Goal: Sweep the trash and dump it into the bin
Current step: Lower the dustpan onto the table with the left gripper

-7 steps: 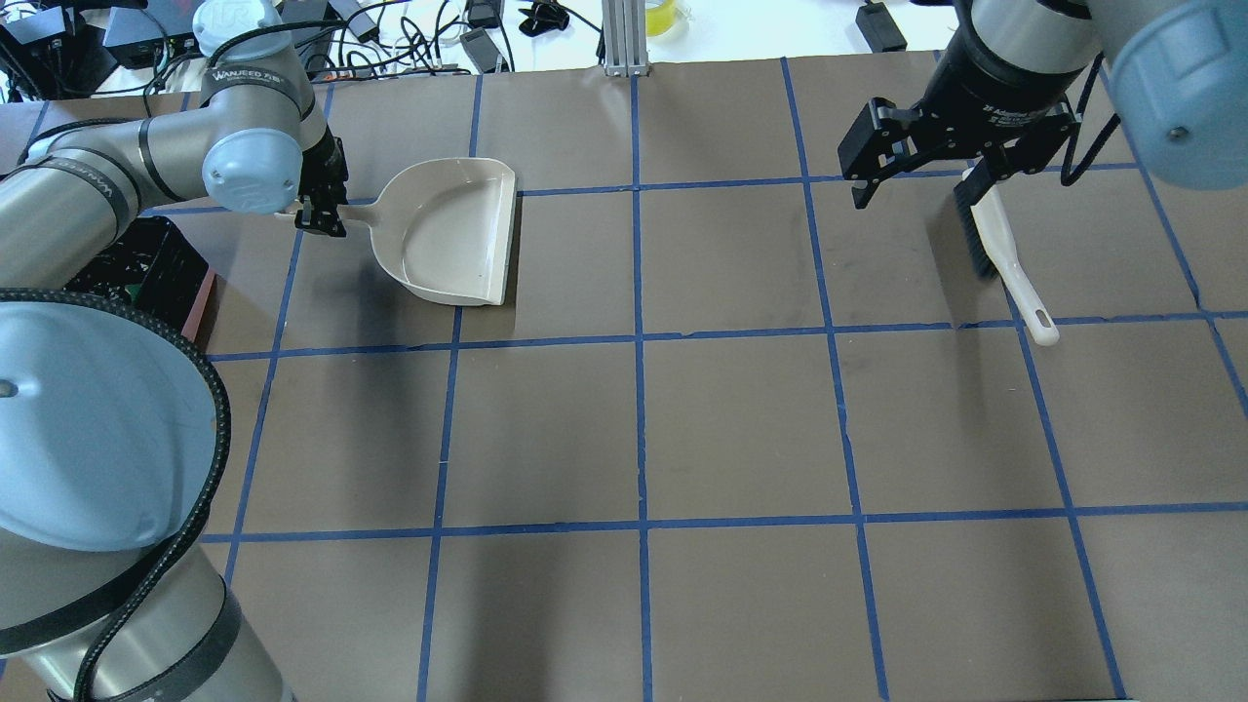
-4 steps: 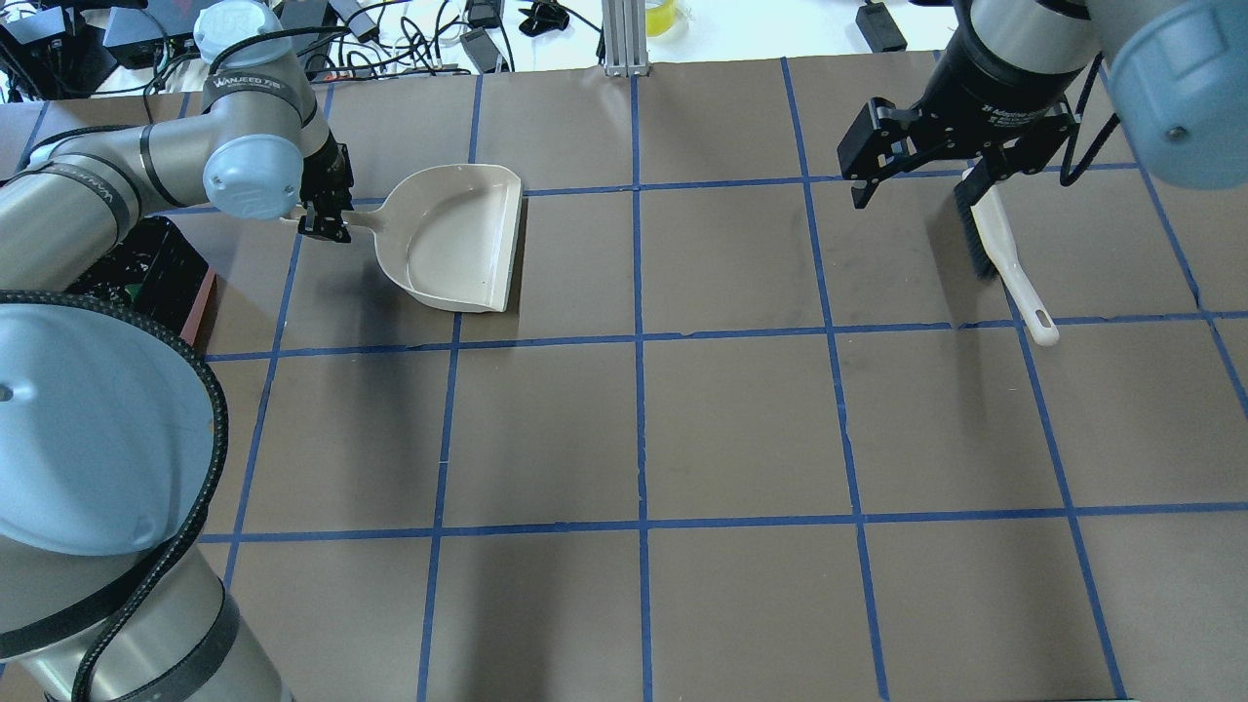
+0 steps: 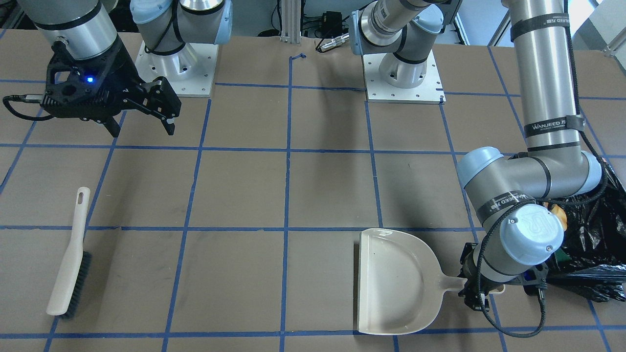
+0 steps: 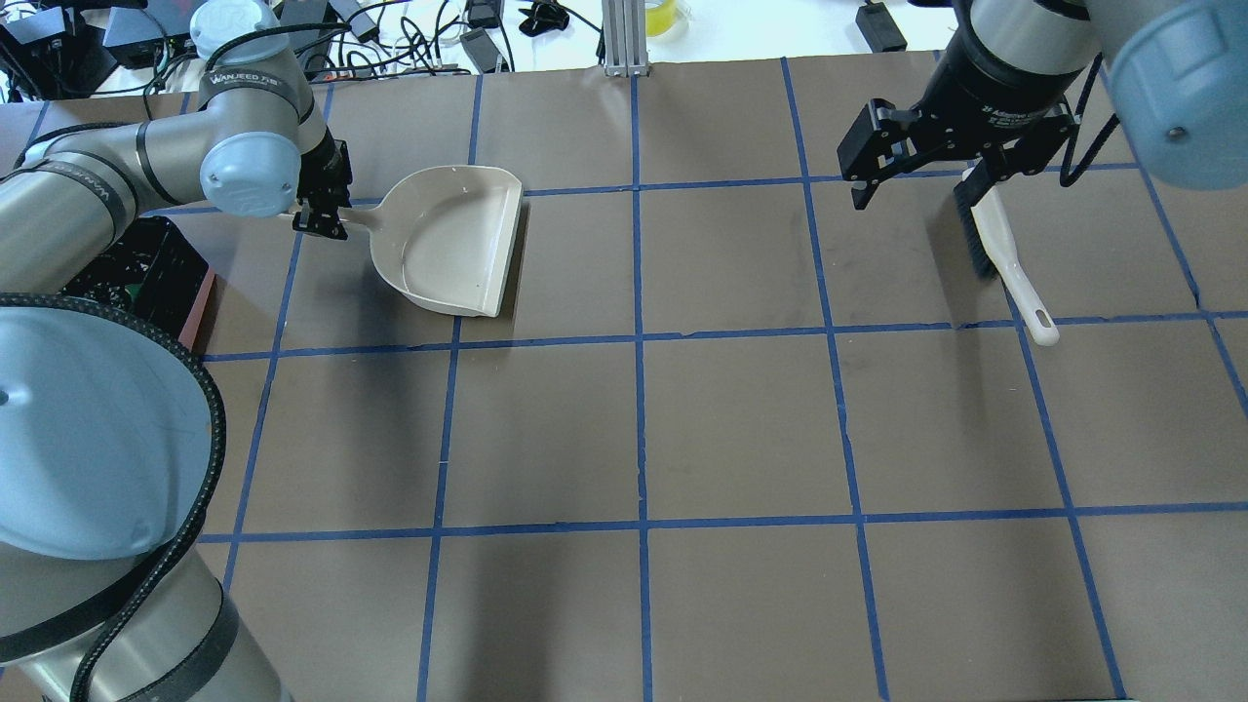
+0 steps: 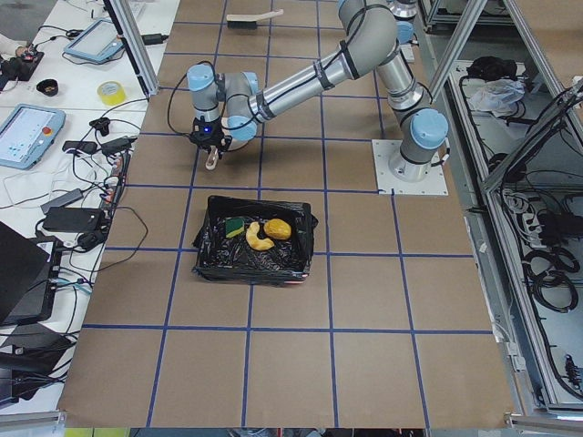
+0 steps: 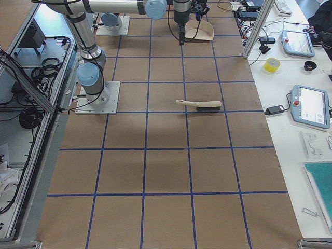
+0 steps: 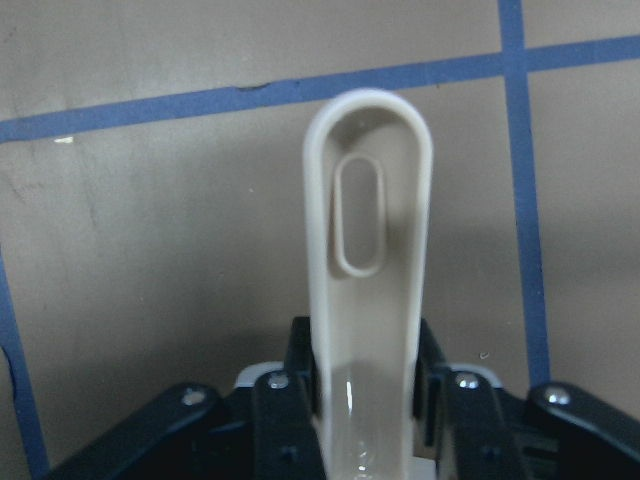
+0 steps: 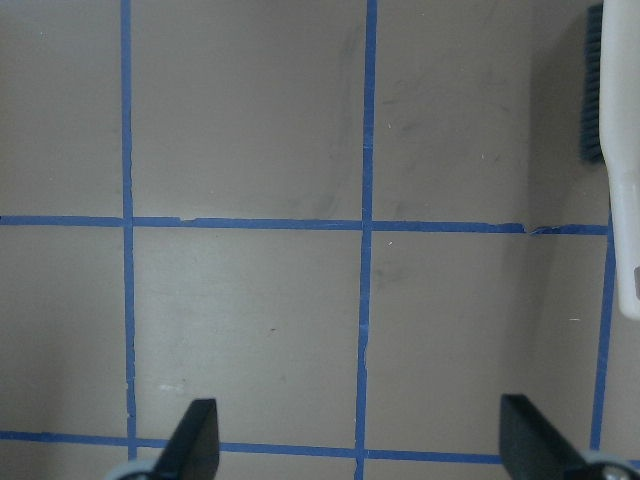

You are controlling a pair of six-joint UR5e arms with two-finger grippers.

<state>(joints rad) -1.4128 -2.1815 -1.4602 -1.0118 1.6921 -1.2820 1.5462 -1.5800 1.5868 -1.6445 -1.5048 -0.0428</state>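
My left gripper (image 4: 320,219) is shut on the handle of the flat beige dustpan (image 4: 448,239), which is empty and sits at or just above the table. The wrist view shows the handle (image 7: 370,260) between my pads. The bin (image 5: 255,241), pink with a black bag, stands just behind that arm. It holds the trash: the sponge block (image 5: 236,225), the curved bread piece (image 5: 258,238) and the potato lump (image 5: 278,228). My right gripper (image 4: 916,185) is open and empty, hovering next to the beige brush (image 4: 1004,253), which lies on the table.
The bin's black bag (image 3: 596,244) sits right beside my left elbow. Cables and devices (image 4: 390,29) crowd the far table edge. The table is brown paper with a blue tape grid (image 4: 639,341).
The dustpan has shifted slightly and turned a little in my left gripper. The right arm and the brush have not moved.
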